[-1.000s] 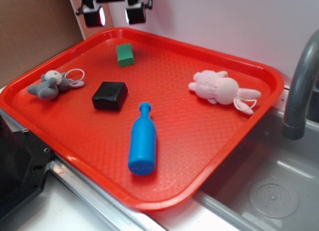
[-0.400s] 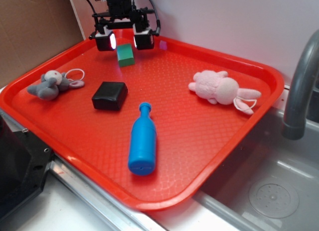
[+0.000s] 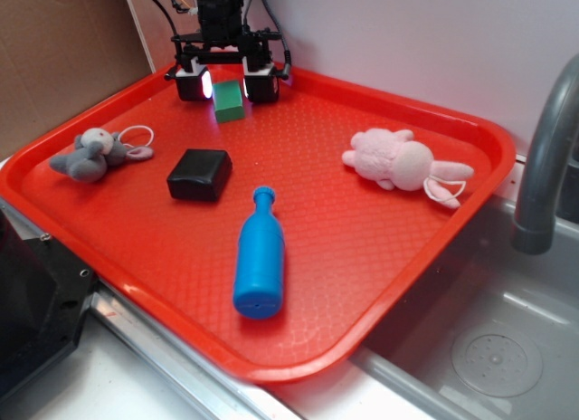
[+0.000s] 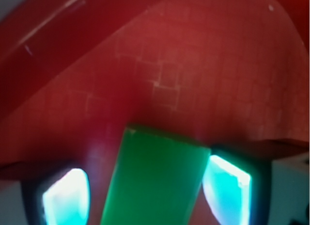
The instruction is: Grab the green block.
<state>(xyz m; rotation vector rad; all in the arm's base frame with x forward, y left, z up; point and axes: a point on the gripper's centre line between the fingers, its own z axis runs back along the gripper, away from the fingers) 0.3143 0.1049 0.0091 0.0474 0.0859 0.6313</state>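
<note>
**Claw straddles green block at tray's far edge**

The gripper [image 3: 226, 83] stands spread wide, a finger on either side of the matte, flat-faced green block [image 3: 228, 100], gripping nothing. The block sits on the red tray's [image 3: 362, 257] waffle-textured floor near the raised far rim.

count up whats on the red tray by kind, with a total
Plush toys: 2, the grey plush and the pink plush
Blocks: 1, the green block between the open gripper fingers
Boxes: 1, the black box
Bottles: 1, the blue bottle
Total: 5 on the tray
</note>
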